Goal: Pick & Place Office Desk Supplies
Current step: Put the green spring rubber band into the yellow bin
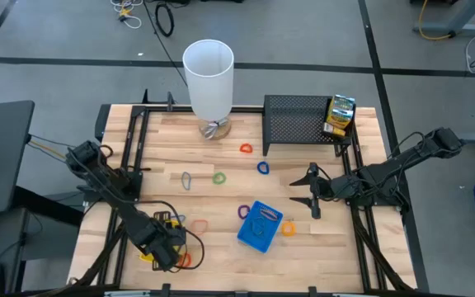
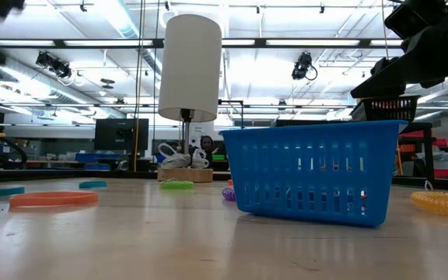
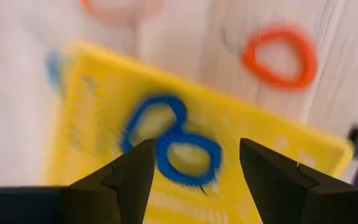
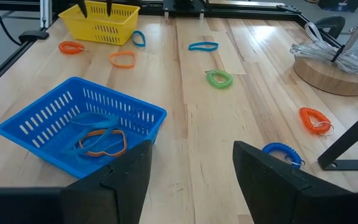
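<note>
A blue rubber-band loop, twisted into a figure eight, lies on the floor of the yellow tray, which sits near the worktop's front-left corner, at about seven o'clock from the worktop's centre in the high view. The left gripper hangs directly over this tray with its jaws spread apart and nothing between them; the loop shows in the gap below them. An orange loop lies on the wood just outside the tray.

At about five o'clock from the centre sits the blue tray, a slotted basket with an orange band and blue bands inside. Loose loops dot the wood around it: green, blue, orange and a yellow coil.

The right gripper hovers at three o'clock, jaws wide open and empty, pointing toward the blue tray.

At twelve o'clock stands a tall white cylinder on a wooden base. At one o'clock is a black mesh rack, with a green-yellow printed box at its right end.
</note>
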Available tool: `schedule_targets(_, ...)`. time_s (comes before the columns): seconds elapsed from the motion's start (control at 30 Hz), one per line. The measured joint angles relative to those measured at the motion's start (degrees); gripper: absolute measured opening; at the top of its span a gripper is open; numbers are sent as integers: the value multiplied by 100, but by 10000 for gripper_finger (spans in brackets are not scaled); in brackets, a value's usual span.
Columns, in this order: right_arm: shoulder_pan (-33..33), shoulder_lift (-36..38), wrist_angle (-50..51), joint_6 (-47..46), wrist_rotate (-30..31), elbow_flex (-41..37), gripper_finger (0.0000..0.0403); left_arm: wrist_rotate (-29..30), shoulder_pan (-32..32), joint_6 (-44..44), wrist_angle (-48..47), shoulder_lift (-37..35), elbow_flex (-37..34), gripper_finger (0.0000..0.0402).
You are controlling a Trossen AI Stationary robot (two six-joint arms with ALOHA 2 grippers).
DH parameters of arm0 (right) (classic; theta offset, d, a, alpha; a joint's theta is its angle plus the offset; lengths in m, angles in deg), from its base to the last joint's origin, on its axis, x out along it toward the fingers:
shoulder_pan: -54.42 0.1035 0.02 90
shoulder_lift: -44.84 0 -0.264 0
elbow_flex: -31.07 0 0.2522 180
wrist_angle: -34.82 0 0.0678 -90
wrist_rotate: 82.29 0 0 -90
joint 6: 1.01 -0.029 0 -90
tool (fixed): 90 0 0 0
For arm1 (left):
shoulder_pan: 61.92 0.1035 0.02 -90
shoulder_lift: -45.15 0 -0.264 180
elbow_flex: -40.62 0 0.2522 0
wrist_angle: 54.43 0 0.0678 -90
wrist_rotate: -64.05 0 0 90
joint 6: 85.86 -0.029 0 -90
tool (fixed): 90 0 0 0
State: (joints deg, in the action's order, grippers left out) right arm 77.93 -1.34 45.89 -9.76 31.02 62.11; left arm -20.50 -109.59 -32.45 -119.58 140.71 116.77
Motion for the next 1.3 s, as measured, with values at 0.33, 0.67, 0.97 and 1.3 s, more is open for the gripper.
schedule_targets(0.33, 0, -1, 0, 17, -4, 0, 235, 3348, 305, -1698, 842, -907, 103, 225)
schedule_targets(0.67, 0, 0, 104, 17, -22, 0, 235, 2548, 1919, -4578, 3909, -910, -695, 220)
schedule_targets(0.97, 0, 0, 116, 13, -17, 0, 235, 1185, 3716, -4761, 5154, -910, -1775, 220)
schedule_targets(1.3, 0, 0, 122, 8, 7, 0, 235, 360, 4672, -4510, 4620, -743, -1859, 218)
